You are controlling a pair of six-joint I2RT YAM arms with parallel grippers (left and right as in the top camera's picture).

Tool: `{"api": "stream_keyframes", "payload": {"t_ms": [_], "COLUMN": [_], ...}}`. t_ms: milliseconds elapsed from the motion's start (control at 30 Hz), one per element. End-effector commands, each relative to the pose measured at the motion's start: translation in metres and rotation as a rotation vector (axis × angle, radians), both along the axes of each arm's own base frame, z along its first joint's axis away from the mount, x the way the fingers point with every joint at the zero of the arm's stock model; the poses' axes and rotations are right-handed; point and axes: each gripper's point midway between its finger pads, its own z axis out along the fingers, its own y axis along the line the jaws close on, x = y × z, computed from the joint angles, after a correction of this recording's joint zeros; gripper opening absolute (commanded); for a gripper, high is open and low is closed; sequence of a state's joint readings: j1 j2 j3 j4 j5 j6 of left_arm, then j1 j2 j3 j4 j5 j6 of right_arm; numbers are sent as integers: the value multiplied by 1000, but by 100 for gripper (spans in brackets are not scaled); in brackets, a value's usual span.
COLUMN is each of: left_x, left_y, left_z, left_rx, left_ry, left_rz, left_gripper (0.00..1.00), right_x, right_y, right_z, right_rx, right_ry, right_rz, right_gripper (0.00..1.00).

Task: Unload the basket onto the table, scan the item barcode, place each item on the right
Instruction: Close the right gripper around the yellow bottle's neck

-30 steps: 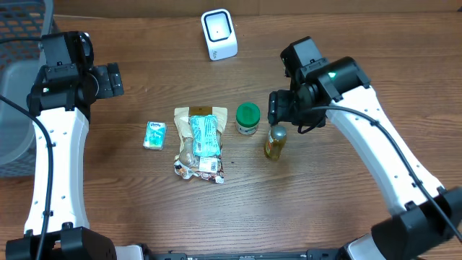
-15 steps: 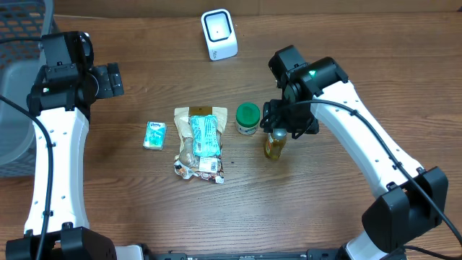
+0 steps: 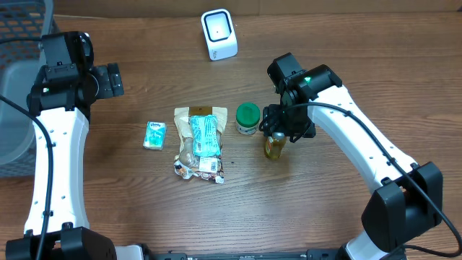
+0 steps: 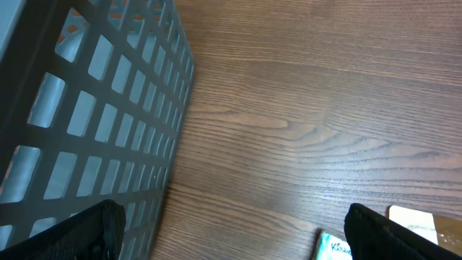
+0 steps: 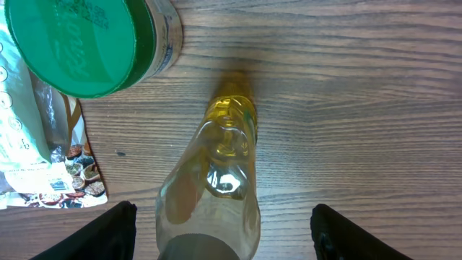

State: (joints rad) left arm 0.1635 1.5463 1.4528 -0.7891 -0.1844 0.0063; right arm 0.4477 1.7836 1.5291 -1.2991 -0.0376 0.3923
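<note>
One wooden table [image 3: 325,43] carries everything. A grey mesh basket [image 3: 14,108] sits at its left edge, and its wall fills the left side of the left wrist view. The left gripper [image 4: 231,231] hovers beside that basket with its jaws spread wide and nothing between them, only bare wood below.

The right gripper [image 5: 224,235] hangs over the bottle [image 3: 274,146], near the table's middle. Its jaws are spread, one on each side of the bottle, with a gap showing on both sides, so it does not pinch it.

A snack bag [image 3: 198,141] lies flat left of centre. The white scanner [image 3: 219,34] stands at the far edge, well apart from the bottle. A green-lidded jar [image 3: 247,118] stands between bag and bottle, just beside both. The bottle is clear with yellow liquid, and it stands upright. A small teal tissue pack [image 3: 154,135] lies left of the bag.
</note>
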Motion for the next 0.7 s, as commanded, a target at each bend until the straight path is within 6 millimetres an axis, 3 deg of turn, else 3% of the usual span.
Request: {"api": "stream_keyframes", "payload": {"t_ms": [0, 233, 367, 667], "left_x": [1, 1, 1, 1], "left_y": [-3, -3, -3, -3], "left_z": [11, 11, 11, 11], "left_rx": [-3, -3, -3, -3], "left_ry": [-31, -31, -31, -31], "left_rz": [0, 0, 0, 0], "left_gripper": [99, 99, 100, 100], "right_x": [-4, -4, -5, -5], "right_y": [0, 1, 3, 4], "right_z": [-7, -11, -11, -10], "right_rx": [-4, 4, 14, 19], "right_ry": [11, 13, 17, 18], "right_rz": [0, 1, 2, 1], "right_gripper": [74, 70, 50, 62]}}
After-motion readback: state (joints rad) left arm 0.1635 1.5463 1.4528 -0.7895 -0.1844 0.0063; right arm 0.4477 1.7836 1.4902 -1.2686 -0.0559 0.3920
